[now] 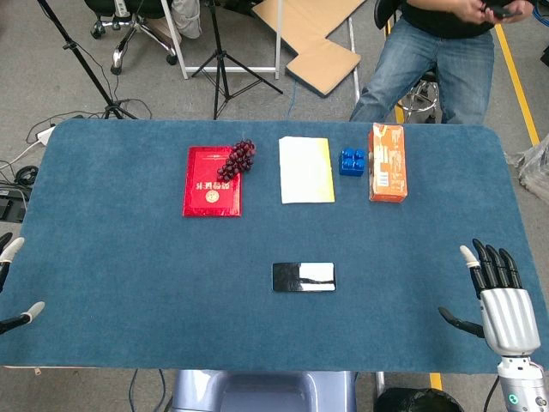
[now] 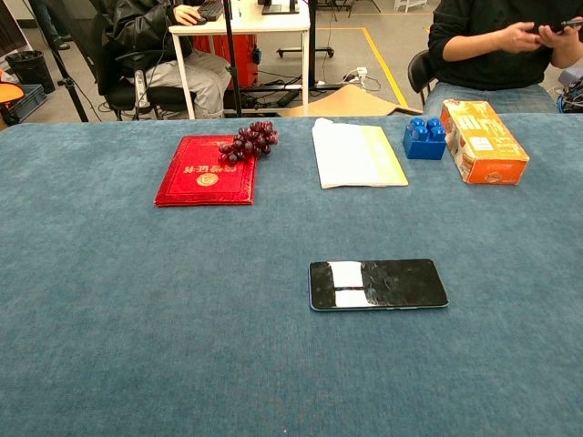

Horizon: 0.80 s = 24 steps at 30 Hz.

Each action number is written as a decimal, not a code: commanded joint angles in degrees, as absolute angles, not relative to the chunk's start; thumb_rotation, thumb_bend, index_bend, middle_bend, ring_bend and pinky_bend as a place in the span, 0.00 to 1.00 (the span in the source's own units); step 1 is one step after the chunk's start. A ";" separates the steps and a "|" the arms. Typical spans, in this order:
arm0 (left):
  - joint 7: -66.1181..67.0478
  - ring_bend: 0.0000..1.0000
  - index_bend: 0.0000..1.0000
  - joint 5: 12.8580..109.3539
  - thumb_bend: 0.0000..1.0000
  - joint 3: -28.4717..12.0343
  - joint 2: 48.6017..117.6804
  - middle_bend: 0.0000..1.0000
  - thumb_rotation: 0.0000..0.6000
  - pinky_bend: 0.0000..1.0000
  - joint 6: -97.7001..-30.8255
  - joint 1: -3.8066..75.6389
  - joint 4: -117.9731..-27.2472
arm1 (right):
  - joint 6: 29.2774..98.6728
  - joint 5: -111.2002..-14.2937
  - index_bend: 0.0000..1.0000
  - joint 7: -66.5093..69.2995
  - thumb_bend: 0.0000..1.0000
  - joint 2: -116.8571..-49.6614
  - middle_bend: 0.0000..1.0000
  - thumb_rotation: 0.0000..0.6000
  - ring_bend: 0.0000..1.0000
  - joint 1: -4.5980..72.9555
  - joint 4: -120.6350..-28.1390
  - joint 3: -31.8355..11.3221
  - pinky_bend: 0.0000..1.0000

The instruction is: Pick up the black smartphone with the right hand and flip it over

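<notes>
Room: grey floor with tripod legs, cardboard sheets and a seated person (image 1: 446,51) in jeans beyond the far edge of the table.
Surface: a table (image 1: 129,283) covered in blue felt cloth, seen from the head view and the chest view.
Black smartphone (image 1: 304,276): lies flat near the table's middle, long side running left to right, glossy face up with light reflections; nothing touches it. In the chest view (image 2: 378,284) it sits toward 5 o'clock of centre.
Right hand (image 1: 497,296): at about 4 o'clock of the phone, well apart from it, over the table's right near edge; fingers straight and spread, thumb out to the side, holding nothing.
Left hand (image 1: 13,287): only fingertips show at the left border, at 9 o'clock of the phone, apart from each other and holding nothing.
Red booklet (image 1: 210,184): at 11 o'clock of the phone, lying flat.
Grapes (image 1: 238,160): dark bunch resting on the booklet's far right corner.
Pale folder (image 1: 306,169): at 12 o'clock of the phone.
Blue block (image 1: 352,161): just beside the folder, between it and the orange box (image 1: 387,162).
</notes>
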<state>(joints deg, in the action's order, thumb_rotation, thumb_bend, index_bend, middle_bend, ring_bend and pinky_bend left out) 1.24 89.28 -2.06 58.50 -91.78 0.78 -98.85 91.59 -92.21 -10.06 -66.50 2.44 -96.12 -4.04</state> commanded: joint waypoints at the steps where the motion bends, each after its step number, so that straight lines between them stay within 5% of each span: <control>1: 1.25 0.00 0.00 89.36 0.00 -2.04 58.51 0.00 1.00 0.00 -91.74 0.80 -98.83 | 91.43 -92.16 0.01 -9.98 0.00 -66.48 0.00 1.00 0.00 2.49 -96.12 -3.98 0.00; 12: 1.15 0.00 0.00 89.96 0.00 -2.08 58.44 0.00 1.00 0.00 -91.71 1.05 -99.01 | 85.14 -93.33 0.01 -10.29 0.00 -67.41 0.00 1.00 0.00 5.73 -95.57 -2.70 0.00; 18: 2.91 0.00 0.00 88.14 0.00 -2.57 59.36 0.00 1.00 0.00 -89.14 2.27 -98.95 | 69.78 -95.28 0.09 -8.74 0.01 -70.59 0.02 1.00 0.00 15.94 -94.88 -2.66 0.00; 24: 4.11 0.00 0.00 86.10 0.00 -3.27 60.16 0.00 1.00 0.00 -87.60 3.07 -98.35 | 59.55 -95.38 0.17 -7.93 0.17 -77.82 0.09 1.00 0.00 24.24 -90.38 -3.80 0.00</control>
